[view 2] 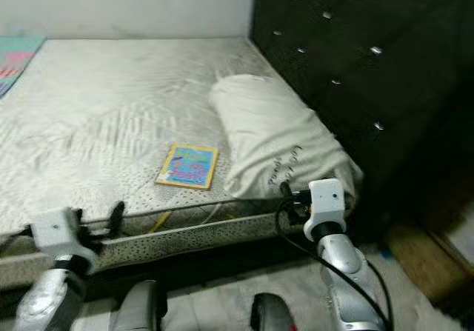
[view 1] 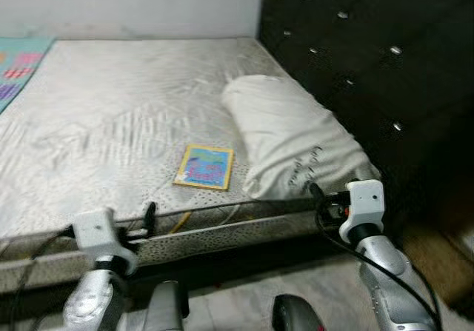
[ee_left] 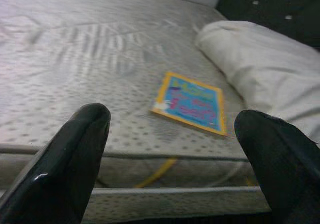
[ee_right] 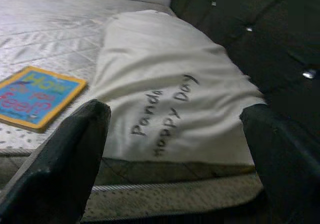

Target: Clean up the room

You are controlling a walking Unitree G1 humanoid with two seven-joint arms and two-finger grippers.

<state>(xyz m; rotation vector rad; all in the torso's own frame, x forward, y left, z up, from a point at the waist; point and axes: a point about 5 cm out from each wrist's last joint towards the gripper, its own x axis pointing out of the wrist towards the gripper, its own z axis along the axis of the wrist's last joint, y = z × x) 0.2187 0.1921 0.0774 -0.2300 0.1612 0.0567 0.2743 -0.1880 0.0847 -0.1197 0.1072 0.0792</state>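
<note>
I'm at the bed (view 1: 111, 116), reaching in; nothing is picked up yet. The book (view 1: 204, 166) lies flat on the mattress, just beside the pillow (view 1: 292, 142) at its 9 o'clock. My left gripper (ee_left: 172, 149) faces it, jaws spread and empty. The right gripper (ee_right: 175, 154), equally wide, faces the pillow. Next I'd push the left arm forward over the book's near edge.
</note>
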